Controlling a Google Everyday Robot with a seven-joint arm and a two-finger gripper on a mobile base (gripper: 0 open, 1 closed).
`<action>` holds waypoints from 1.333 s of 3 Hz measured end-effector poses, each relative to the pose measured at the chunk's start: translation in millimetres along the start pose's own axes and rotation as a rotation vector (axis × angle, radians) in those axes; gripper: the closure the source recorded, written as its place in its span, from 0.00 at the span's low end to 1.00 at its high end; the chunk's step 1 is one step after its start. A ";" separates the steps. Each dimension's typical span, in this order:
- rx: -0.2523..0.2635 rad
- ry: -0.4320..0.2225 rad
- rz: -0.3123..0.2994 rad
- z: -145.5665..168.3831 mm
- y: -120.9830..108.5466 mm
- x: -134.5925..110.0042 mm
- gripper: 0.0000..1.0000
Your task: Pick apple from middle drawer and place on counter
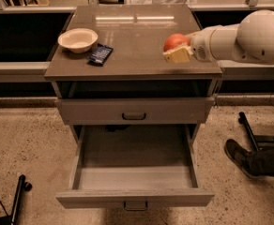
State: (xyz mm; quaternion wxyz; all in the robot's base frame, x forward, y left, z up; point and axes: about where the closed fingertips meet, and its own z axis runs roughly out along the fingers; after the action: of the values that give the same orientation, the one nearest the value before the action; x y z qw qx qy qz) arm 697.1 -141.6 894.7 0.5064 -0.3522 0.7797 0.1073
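Note:
The apple (175, 41) is red-orange and sits between the cream fingers of my gripper (177, 48), which is shut on it. The gripper comes in from the right on a white arm (240, 39) and holds the apple over the right part of the counter (137, 36), clear of the surface. The middle drawer (134, 170) is pulled fully open below and is empty inside. The alike grey drawer front (134, 110) above it is closed.
A cream bowl (78, 40) and a dark blue packet (101, 54) lie on the counter's left side. A person's dark shoe (242, 158) and a black leg stand on the floor at right. A black pole lies at bottom left (17, 198).

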 end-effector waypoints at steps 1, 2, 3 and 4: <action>-0.062 -0.098 0.008 47.5 -18.8 -10.5 0.82; -0.150 -0.129 0.039 100.2 -27.2 -12.3 0.59; -0.216 -0.127 0.047 132.6 -27.7 -18.6 0.35; -0.216 -0.135 0.043 132.7 -29.7 -23.9 0.04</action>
State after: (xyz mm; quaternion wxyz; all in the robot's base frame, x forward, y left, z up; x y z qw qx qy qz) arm 817.1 -83.1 859.4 0.5146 -0.3799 0.7351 0.2248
